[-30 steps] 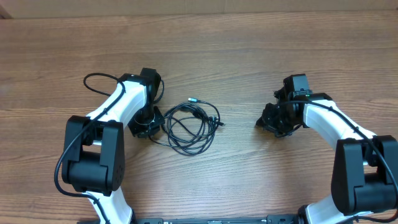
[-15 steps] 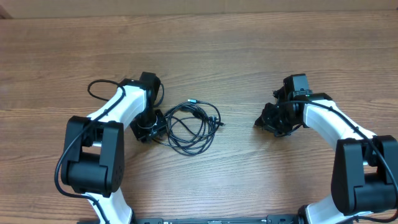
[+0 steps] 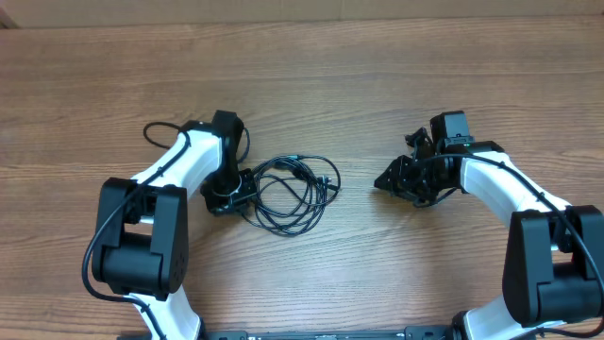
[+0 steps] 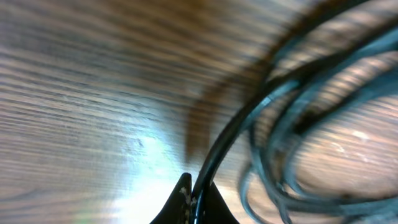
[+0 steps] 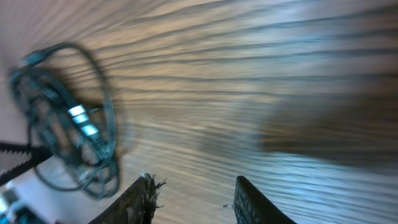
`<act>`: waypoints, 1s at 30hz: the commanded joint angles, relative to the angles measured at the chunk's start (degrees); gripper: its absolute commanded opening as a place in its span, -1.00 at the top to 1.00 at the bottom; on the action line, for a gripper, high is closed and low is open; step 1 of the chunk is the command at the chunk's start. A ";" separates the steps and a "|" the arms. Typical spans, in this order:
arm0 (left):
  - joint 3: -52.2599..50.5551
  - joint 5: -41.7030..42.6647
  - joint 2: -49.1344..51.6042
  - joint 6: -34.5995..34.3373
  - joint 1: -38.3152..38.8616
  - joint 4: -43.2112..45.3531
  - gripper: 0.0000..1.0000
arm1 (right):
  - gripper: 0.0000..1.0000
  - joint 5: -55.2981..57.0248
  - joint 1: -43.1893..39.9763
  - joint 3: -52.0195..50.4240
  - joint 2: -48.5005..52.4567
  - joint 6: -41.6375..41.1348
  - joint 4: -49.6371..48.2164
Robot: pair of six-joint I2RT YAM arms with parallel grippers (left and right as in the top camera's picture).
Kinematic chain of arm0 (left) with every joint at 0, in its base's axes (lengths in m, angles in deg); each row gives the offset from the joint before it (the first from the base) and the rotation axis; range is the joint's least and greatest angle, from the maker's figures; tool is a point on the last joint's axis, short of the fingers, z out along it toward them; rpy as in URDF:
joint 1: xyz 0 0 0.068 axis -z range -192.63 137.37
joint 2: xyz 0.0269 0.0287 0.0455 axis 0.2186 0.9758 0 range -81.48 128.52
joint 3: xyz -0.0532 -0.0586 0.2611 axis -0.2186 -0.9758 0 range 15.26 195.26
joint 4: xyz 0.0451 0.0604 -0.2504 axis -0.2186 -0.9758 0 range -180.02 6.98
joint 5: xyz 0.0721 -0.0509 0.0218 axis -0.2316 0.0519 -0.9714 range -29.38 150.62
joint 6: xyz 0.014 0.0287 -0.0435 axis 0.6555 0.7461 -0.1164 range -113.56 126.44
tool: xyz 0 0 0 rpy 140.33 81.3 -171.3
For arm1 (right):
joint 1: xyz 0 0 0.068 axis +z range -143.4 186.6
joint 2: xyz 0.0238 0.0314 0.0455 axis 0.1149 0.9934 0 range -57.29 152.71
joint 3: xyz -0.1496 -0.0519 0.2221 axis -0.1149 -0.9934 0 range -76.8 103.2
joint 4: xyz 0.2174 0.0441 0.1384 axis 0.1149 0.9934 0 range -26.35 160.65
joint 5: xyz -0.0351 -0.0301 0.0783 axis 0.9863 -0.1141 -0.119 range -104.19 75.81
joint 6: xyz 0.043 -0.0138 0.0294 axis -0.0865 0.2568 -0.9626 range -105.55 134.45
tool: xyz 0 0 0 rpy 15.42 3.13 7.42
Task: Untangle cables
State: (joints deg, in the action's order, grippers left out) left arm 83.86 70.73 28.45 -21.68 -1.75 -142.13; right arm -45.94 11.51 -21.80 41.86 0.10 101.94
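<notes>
A tangle of thin black cables [image 3: 291, 192] lies in loose loops at the table's middle, left of centre. My left gripper [image 3: 229, 193] sits at the tangle's left edge, shut on one cable strand [image 4: 233, 140] that runs up between its fingertips [image 4: 180, 190] in the left wrist view, with more loops to the right. To the right of the tangle, apart from it, my right gripper [image 3: 385, 182] points left with its jaws open and nothing between them. In the right wrist view its fingers [image 5: 140, 199] frame bare wood, and the cables [image 5: 65, 118] show blurred at far left.
The wooden table [image 3: 377, 85] stretches round both arms. A thicker black wire [image 3: 159, 130] loops out from the left arm at the upper left. The arm bases stand at the near edge.
My left gripper has slid right to the tangle's edge and closed on a strand. The right gripper has opened wider and reached a little to the left.
</notes>
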 commanded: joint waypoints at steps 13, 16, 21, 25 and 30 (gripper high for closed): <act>24.81 10.47 -15.26 19.39 4.24 -3.58 0.92 | 0.61 -21.86 0.28 -0.31 -1.42 -0.85 -7.10; 28.65 10.51 -17.79 19.39 5.75 -2.56 0.92 | 0.79 -23.12 0.44 -0.31 -1.42 -4.83 -10.32; 34.40 10.54 -20.98 20.17 8.22 0.48 0.92 | 0.92 -30.40 1.90 -0.31 -1.42 -8.39 -18.01; 35.36 10.54 -23.43 20.92 9.86 5.38 0.92 | 0.92 -40.17 3.02 -0.28 -1.42 -9.94 -27.17; 35.34 10.49 -24.55 20.90 11.13 8.37 0.92 | 0.92 -40.59 4.07 -0.28 -1.42 -19.85 -36.72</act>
State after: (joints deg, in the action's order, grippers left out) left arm 117.54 80.19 5.43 -2.14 8.78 -134.57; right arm -82.77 14.96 -22.15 41.86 -13.28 67.93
